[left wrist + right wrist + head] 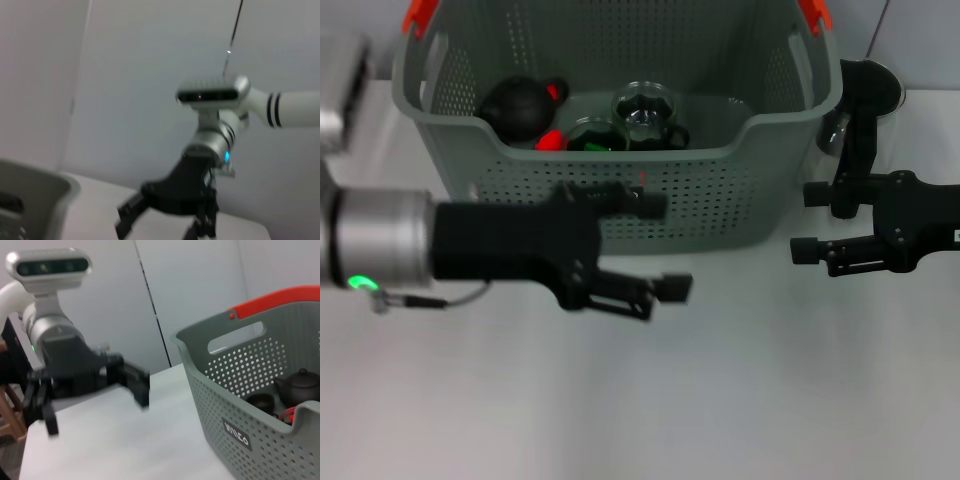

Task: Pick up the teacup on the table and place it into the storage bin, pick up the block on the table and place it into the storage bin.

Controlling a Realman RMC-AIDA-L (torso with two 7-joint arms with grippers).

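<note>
From my head camera, the large grey-green perforated plastic storage bin (620, 190) with orange-red corner tabs already holds a dark round teapot (516, 106), a clear glass teacup (645, 110) and something red, perhaps the block; my left gripper (655, 245) and right gripper (805, 220) hover empty before it, fingers spread. My left wrist camera shows my right gripper (160, 220) spread over bare table. My right wrist camera shows my left gripper (95, 395) spread beside the bin, so I judge both placements done.
</note>
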